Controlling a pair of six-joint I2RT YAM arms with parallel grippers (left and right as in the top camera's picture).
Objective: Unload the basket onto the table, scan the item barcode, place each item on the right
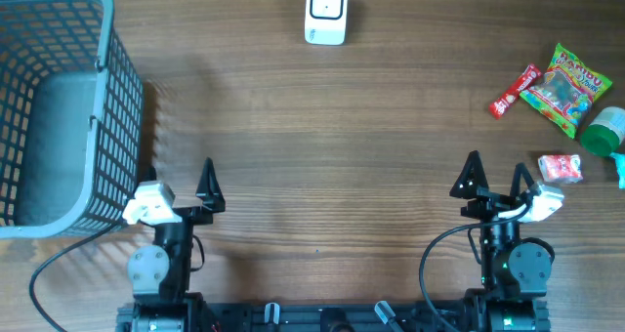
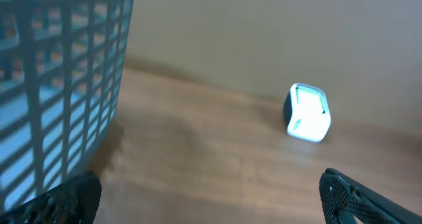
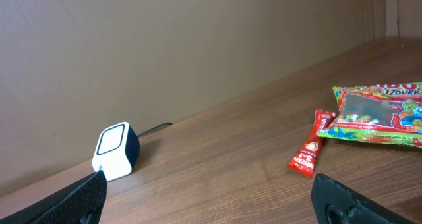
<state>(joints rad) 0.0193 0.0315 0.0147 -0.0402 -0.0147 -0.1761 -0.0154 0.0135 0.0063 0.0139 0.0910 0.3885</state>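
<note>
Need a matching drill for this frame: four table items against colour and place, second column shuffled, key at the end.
Items:
1. basket
2. scanner
3. gummy bag
4. stick sachet

Descriptions:
A. white, far edge, near the middle
B. red and slim, right side
C. blue-grey mesh, left end
D. green and multicoloured, right end

Pairs: 1-C, 2-A, 3-D, 4-B
</note>
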